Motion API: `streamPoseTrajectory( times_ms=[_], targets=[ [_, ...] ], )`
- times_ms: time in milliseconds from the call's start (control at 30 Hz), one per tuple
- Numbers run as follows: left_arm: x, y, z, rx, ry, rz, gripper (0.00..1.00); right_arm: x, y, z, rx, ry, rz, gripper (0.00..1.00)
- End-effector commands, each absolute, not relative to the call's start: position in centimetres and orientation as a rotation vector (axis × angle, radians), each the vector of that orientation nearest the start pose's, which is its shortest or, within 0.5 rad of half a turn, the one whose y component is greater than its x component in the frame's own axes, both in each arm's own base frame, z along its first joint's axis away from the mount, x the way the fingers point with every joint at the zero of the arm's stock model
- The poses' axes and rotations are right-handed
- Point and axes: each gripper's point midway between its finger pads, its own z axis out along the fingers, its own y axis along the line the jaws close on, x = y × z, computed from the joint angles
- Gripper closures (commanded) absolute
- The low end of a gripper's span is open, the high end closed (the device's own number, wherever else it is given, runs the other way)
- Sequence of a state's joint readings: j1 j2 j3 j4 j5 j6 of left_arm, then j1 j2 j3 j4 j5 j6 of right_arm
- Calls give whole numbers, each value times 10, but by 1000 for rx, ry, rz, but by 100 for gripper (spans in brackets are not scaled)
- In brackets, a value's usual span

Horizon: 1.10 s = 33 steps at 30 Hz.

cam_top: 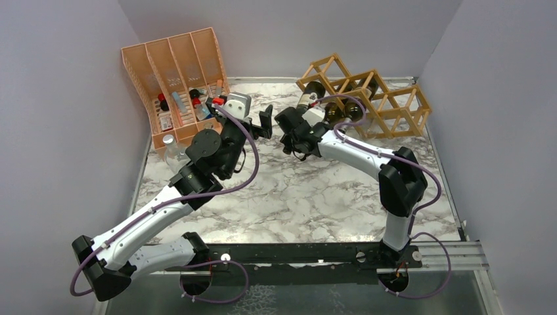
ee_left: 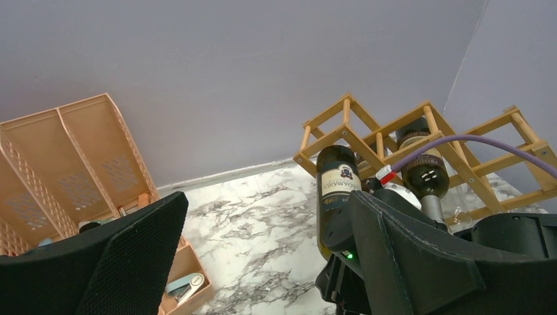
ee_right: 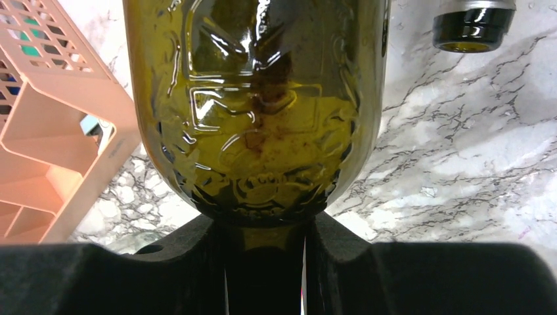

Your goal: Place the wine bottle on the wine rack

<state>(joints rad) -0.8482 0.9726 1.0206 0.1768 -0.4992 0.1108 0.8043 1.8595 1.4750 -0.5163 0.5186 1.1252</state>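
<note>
Right gripper (ee_right: 266, 262), black fingers clamped on the neck of a dark green glass wine bottle (ee_right: 256, 111), embossed shoulder filling the wrist view. From the top view the wine bottle lies tilted, neck toward 7 o'clock, base toward 1 o'clock at the left-end cell of the light wooden stick-frame wine rack (cam_top: 394, 105); can't tell if the base is inside. Rack sits at 1 o'clock on the white-grey marble-pattern tabletop (cam_top: 295, 197) and holds a second dark bottle (cam_top: 355, 108) in a middle cell, neck pointing out. Orange-pink slotted plastic organiser (cam_top: 174, 72) at 11 o'clock, small red-capped jars (cam_top: 194, 105) and other small items in its upright slots, behind the low front trays. Right arm reaches from 5 o'clock, elbow raised, forearm angled to 11. Left arm bent up from 7 o'clock; left gripper (cam_top: 263, 121) off the tabletop, jaws wide apart, holding nothing, aimed at the rack.
</note>
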Motion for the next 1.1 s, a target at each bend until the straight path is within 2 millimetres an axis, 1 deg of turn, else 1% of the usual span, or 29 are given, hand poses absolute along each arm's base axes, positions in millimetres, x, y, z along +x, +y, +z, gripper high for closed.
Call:
streamPoseTrajectory(
  times_ms=[0, 133, 300, 467, 600, 733, 900, 1067],
  targets=[
    [294, -193, 423, 201, 1348, -269, 1, 407, 313, 159, 676, 2133, 378, 99],
    [295, -193, 424, 195, 1344, -269, 1, 421, 312, 158, 698, 2121, 369, 99],
    [294, -198, 436, 191, 1327, -304, 1, 441, 308, 159, 720, 2094, 355, 99],
    [294, -198, 433, 195, 1337, -300, 1, 462, 300, 161, 775, 2054, 354, 99],
    [294, -197, 433, 198, 1338, -297, 1, 478, 293, 158, 800, 2026, 346, 99],
    [294, -198, 431, 200, 1337, -298, 1, 493, 286, 150, 839, 2026, 359, 92],
    [297, -200, 427, 220, 1348, -275, 1, 509, 277, 150, 858, 2016, 362, 82],
    [299, -202, 423, 238, 1355, -265, 1, 520, 272, 144, 860, 2052, 334, 72]
  ],
)
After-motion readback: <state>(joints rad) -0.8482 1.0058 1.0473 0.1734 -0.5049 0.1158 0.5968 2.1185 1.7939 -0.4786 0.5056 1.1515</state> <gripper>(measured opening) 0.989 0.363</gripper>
